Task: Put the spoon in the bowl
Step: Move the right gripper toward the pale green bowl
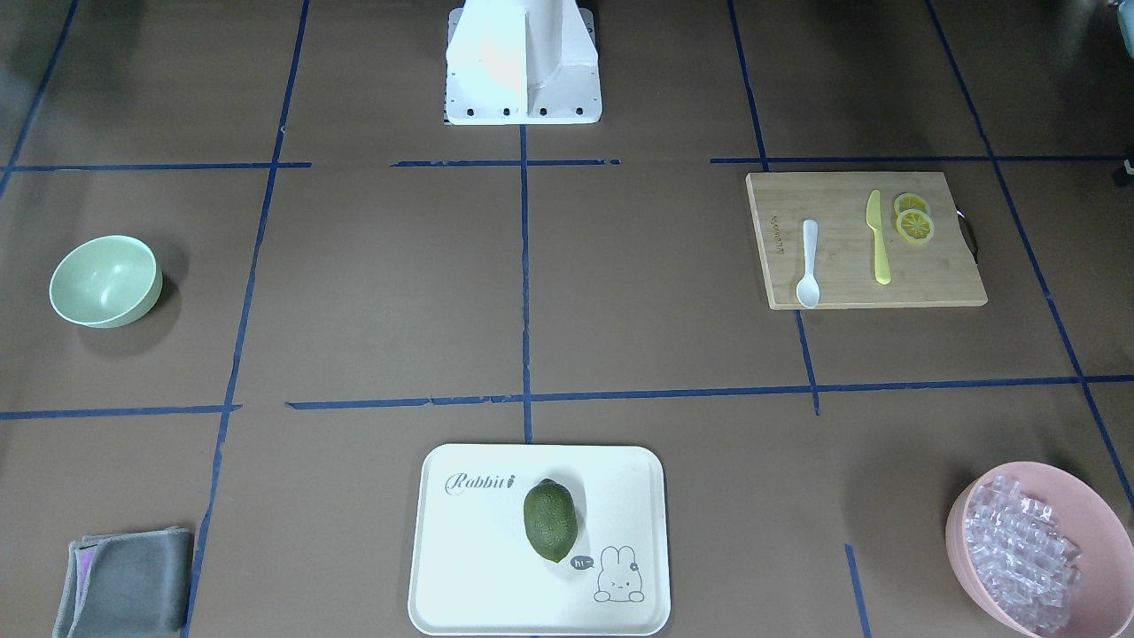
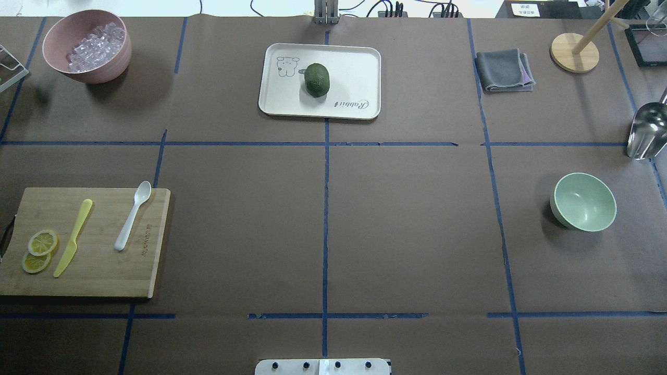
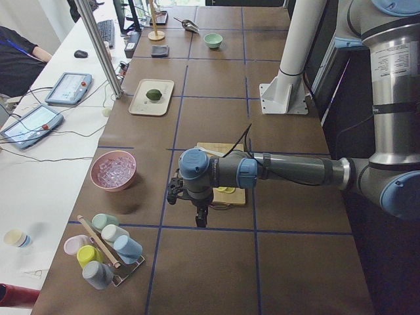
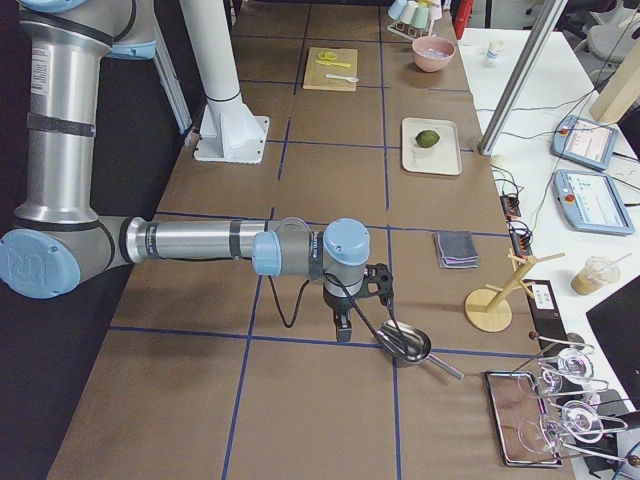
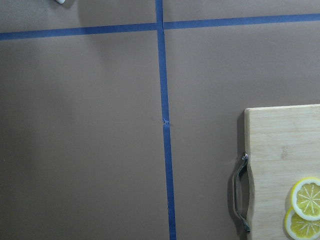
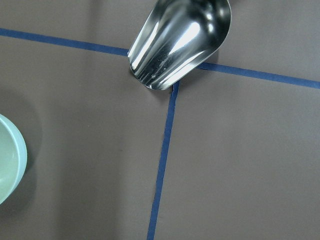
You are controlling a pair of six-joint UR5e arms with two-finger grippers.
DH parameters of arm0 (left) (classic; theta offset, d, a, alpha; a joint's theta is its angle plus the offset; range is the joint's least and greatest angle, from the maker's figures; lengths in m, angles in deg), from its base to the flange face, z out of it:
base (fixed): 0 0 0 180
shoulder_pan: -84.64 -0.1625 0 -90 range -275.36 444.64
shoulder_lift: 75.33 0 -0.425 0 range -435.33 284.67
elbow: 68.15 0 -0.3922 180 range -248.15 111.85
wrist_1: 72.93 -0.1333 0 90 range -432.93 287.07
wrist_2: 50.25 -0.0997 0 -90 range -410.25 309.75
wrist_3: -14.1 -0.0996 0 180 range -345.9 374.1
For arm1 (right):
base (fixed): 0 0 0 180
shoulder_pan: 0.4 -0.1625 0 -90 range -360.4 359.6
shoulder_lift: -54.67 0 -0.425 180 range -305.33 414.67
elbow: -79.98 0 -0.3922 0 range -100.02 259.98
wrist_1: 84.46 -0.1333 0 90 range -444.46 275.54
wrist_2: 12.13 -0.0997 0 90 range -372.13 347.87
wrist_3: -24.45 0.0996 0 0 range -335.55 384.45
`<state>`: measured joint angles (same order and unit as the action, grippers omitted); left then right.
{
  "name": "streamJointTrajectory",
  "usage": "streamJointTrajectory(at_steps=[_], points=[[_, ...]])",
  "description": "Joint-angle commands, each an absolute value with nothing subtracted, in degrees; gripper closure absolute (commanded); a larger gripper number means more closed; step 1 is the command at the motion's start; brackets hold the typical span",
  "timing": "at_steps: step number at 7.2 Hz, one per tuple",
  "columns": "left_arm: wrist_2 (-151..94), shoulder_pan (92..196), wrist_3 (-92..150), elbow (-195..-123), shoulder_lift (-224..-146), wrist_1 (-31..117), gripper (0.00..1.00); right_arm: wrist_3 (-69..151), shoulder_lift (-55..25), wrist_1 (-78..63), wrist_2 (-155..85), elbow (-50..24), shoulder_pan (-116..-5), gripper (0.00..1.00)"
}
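The white spoon (image 2: pixel 133 215) lies on the wooden cutting board (image 2: pixel 94 271) at the table's left, scoop pointing away from the robot; it also shows in the front view (image 1: pixel 808 263). The mint-green bowl (image 2: pixel 583 201) stands upright and empty at the far right, and its rim shows in the right wrist view (image 6: pixel 7 160). My left gripper (image 3: pixel 197 213) hangs over the table just beyond the board's handle end. My right gripper (image 4: pixel 345 325) hangs near the metal scoop (image 4: pixel 405 342), beyond the bowl. Both grippers show only in the side views, and they are wide open.
A yellow knife (image 2: pixel 73 245) and lemon slices (image 2: pixel 39 250) share the board. A pink bowl of clear pieces (image 2: pixel 86 47) stands far left. A white tray (image 2: pixel 359 62) with a green fruit (image 2: pixel 317 79), a grey cloth (image 2: pixel 504 70) and a wooden stand (image 2: pixel 575 52) line the far edge.
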<state>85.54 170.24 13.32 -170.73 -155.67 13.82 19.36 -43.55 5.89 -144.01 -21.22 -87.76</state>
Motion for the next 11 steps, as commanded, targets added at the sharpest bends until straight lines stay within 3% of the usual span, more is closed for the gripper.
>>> streamJointTrajectory(at_steps=[1,6,9,11], points=[[85.37,170.15,13.4,-170.72,-155.75,13.73,0.0,19.35,-43.42,5.89,-144.05,-21.36,-87.76,0.0],[85.37,170.15,13.4,-170.72,-155.66,13.82,0.0,29.15,-43.33,-9.89,-150.65,-21.8,-81.54,0.0],[85.54,170.15,13.4,-170.72,-155.75,13.91,0.0,59.53,-45.69,-28.77,-144.53,-21.53,-67.16,0.01],[85.54,170.15,13.4,-170.72,-155.84,13.91,0.0,67.14,-46.05,-33.65,-138.45,-20.4,-60.63,0.01]])
